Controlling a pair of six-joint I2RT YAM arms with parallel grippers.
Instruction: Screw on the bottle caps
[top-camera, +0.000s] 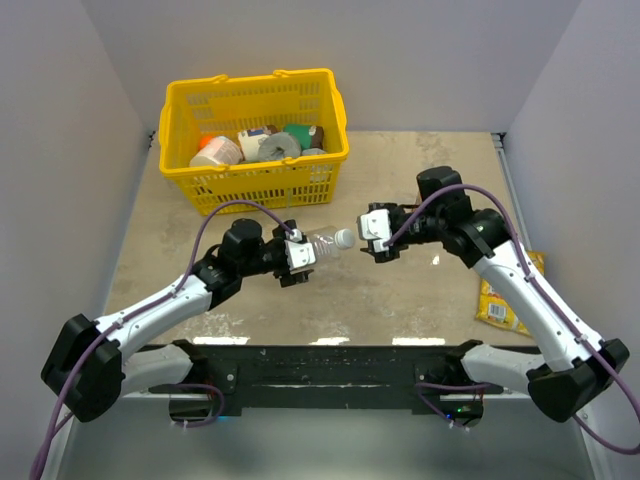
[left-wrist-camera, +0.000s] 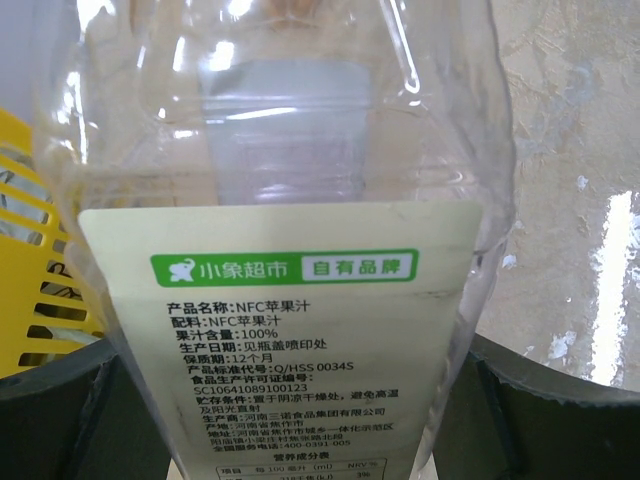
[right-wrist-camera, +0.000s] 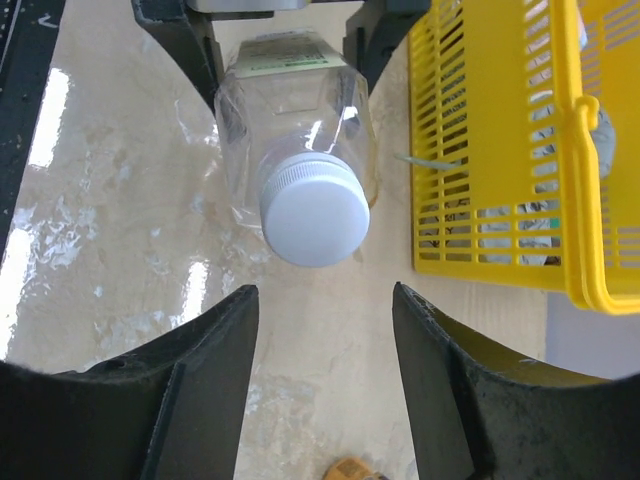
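The left gripper (top-camera: 298, 255) clamped the clear bottle (top-camera: 325, 243) sideways, apparently lifted off the desk (top-camera: 400, 290); its white cap (right-wrist-camera: 313, 215) faced the right gripper (right-wrist-camera: 325, 300), jaws apart, just short of it; a yellow basket (top-camera: 250, 85) stood behind.

The clear bottle (right-wrist-camera: 295, 120) is wearing a white ridged cap (right-wrist-camera: 313, 215) and a cream label (left-wrist-camera: 290, 400) banded green. Beside the bottle, the slotted basket (top-camera: 300, 180) is showing yellow.

I take this for a robotics lab test booth: plain grey walls (top-camera: 60, 150) box in a table (top-camera: 400, 300), with the left arm (top-camera: 150, 310) and right arm (top-camera: 530, 290) bolted at its edge, beside a yellow basket (top-camera: 265, 172) of props.
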